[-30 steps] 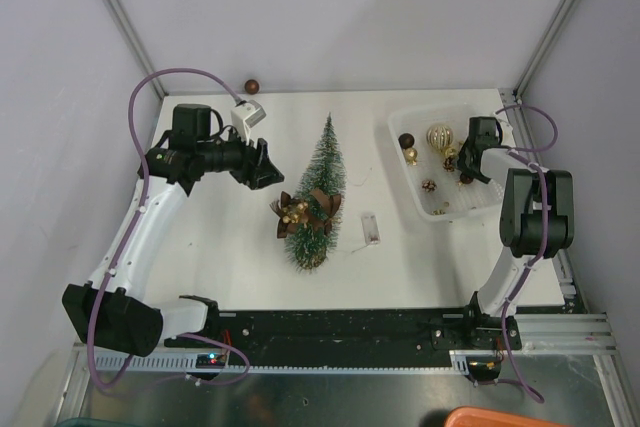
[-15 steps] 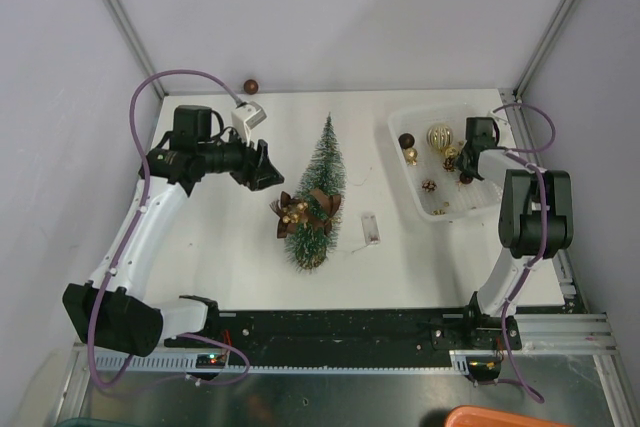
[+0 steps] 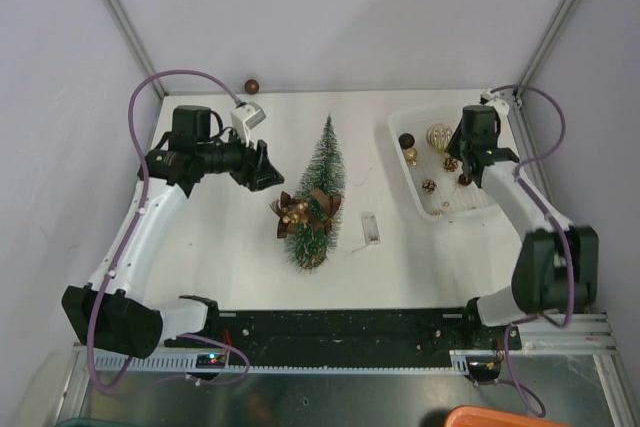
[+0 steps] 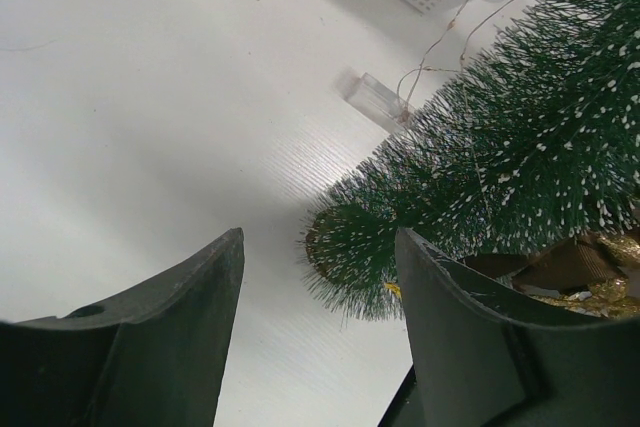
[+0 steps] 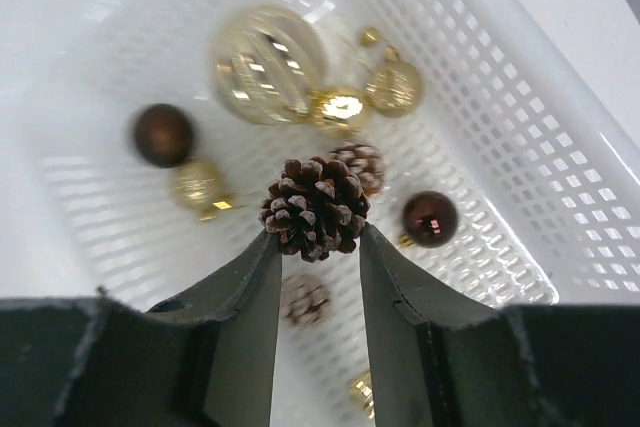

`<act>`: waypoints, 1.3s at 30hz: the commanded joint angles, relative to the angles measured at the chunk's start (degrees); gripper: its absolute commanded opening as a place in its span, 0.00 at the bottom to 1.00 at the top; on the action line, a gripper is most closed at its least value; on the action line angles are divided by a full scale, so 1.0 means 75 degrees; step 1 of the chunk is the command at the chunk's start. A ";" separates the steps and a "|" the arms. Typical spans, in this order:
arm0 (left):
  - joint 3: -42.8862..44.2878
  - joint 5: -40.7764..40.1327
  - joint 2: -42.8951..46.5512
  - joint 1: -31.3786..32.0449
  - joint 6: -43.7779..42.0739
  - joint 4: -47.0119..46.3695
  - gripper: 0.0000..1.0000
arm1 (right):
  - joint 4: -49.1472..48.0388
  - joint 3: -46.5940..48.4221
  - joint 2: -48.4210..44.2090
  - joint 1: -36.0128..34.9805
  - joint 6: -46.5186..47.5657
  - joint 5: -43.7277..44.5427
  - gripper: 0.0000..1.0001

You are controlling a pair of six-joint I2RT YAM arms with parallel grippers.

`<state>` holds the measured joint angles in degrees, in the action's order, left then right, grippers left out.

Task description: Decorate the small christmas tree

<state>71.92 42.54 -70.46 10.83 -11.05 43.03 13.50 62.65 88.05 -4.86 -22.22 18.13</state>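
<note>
The small christmas tree [image 3: 325,162] seems to lie flat on the table between the two arms. Its long axis runs from near to far: the wooden base is toward the arm bases and the tip is toward the far wall. A brown and gold bow [image 3: 300,211] already sits on its lower half.

A little farther, the left gripper [image 3: 268,165] hangs just beside the tree, on the tree's left side. Its jaws are wide, hold nothing, and face the branches. This is the nearer arm.

Farther to the right, the right gripper [image 5: 317,234] is over the white basket [image 5: 520,197]. Its jaws are narrow and pinch a pine cone [image 5: 315,205], which touches both fingers.

From these jaws the tree lies to the left, well apart, beyond the basket wall. I judge the cone must travel left across that wall and meet the tree from the side.
</note>
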 commanded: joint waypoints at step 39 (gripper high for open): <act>0.1799 0.2839 -0.0581 -0.0001 0.0332 -0.0068 0.72 | -0.1128 -0.1496 -0.5792 -0.1598 -0.1703 -0.9186 0.44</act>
<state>82.72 60.34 -73.84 10.79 -9.98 42.89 7.49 51.18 45.21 -17.21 -36.42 -50.43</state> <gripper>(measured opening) 0.712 0.443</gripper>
